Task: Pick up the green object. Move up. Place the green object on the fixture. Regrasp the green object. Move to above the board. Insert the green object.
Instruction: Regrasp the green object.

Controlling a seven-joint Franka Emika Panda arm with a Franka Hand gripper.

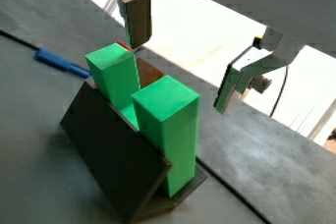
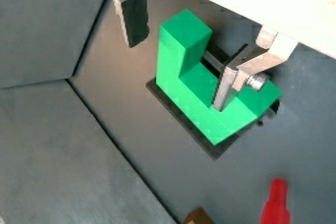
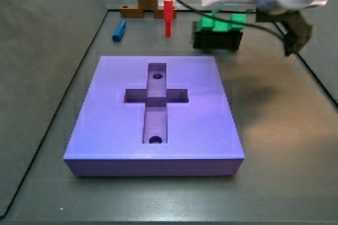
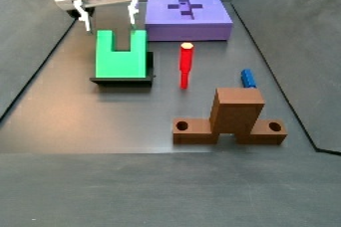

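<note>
The green object (image 1: 155,105) stands leaning on the dark fixture (image 1: 112,159) with its two prongs pointing up. In a side view the green object (image 4: 122,60) lies against the fixture (image 4: 120,80) at the left. My gripper (image 4: 110,16) hangs open just above the prongs. In both wrist views the fingers (image 1: 136,22) (image 2: 134,17) stand wide apart, one over the green piece and the other off its side, holding nothing. The purple board (image 3: 106,120) with its cross-shaped recess lies apart from the fixture; it also shows as the board (image 4: 213,27) behind the gripper.
A thin red post (image 4: 186,64) stands right of the fixture. A small blue peg (image 4: 248,78) lies to the right of it, and a taller orange-brown block (image 4: 237,116) sits nearer the front. The blue peg (image 1: 59,61) also shows in a wrist view.
</note>
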